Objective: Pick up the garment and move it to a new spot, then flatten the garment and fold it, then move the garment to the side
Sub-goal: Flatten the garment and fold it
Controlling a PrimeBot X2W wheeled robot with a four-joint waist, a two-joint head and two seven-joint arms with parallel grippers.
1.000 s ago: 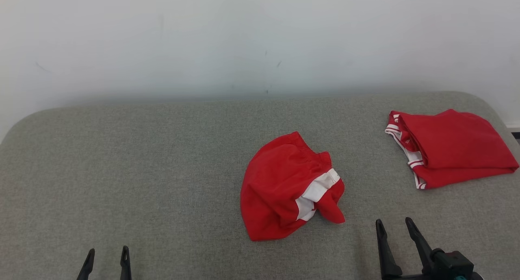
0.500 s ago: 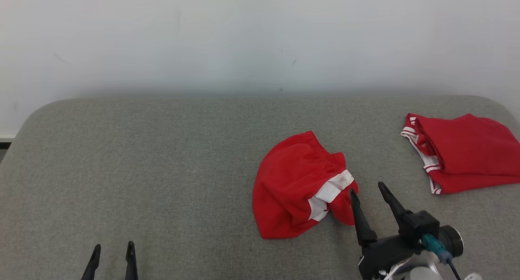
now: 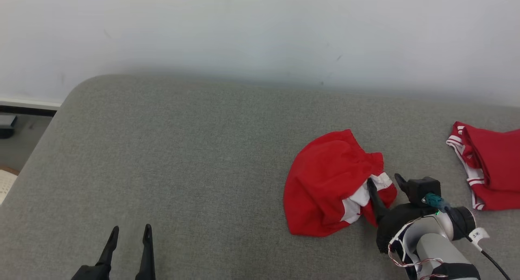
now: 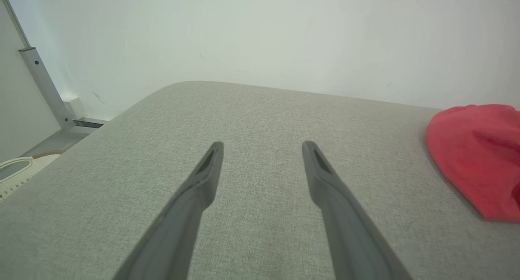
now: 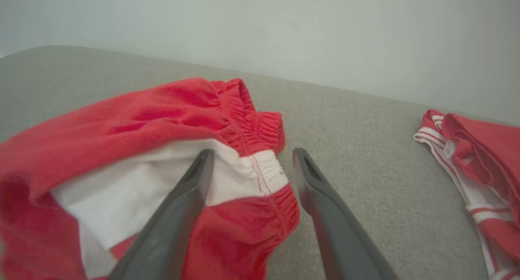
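Observation:
A crumpled red garment (image 3: 325, 182) with a white stripe and an elastic waistband lies on the grey cushioned surface (image 3: 183, 150), right of centre. My right gripper (image 3: 384, 181) is open at the garment's right edge, one finger over the white stripe, the other beside the waistband. In the right wrist view the open gripper (image 5: 250, 158) straddles the waistband end of the garment (image 5: 162, 121). My left gripper (image 3: 130, 230) stands open at the lower left, far from the cloth; in the left wrist view that gripper (image 4: 262, 148) is over bare surface, the garment (image 4: 475, 158) at the right edge.
A second red garment with white striped trim (image 3: 491, 166) lies folded at the far right, also visible in the right wrist view as the folded garment (image 5: 475, 166). A pale wall (image 3: 260, 32) backs the surface. Floor and a white object (image 3: 6, 182) show past the left edge.
My right gripper has moved forward and left to the garment's right edge, staying open. The head camera has turned, shifting the scene rightward. The left gripper is unchanged.

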